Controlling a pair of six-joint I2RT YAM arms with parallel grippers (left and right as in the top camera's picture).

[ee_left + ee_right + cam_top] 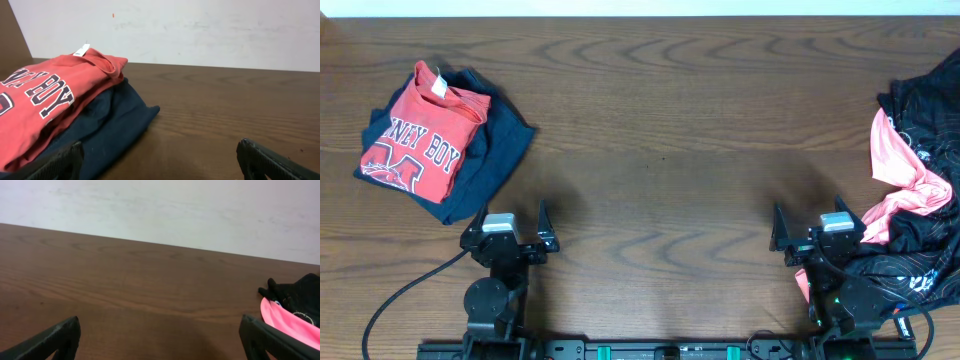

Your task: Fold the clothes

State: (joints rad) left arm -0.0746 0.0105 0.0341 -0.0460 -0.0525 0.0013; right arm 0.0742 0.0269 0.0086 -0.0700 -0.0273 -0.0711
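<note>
The salmon-pink T-shirt point(900, 175) lies crumpled among black garments at the table's right edge; a strip of it shows in the right wrist view point(290, 322). My right gripper point(818, 232) is open and empty, just left of that pile; its fingertips frame bare wood point(159, 340). My left gripper point(510, 228) is open and empty near the front left, its fingers point(159, 160) apart over the table, the left one in front of folded clothes.
A folded red shirt with "BOY" lettering point(415, 140) lies on a folded navy garment point(485, 150) at the left, also in the left wrist view point(45, 95). Black garments with white print point(920, 240) heap at the right edge. Brown wooden table point(660, 130).
</note>
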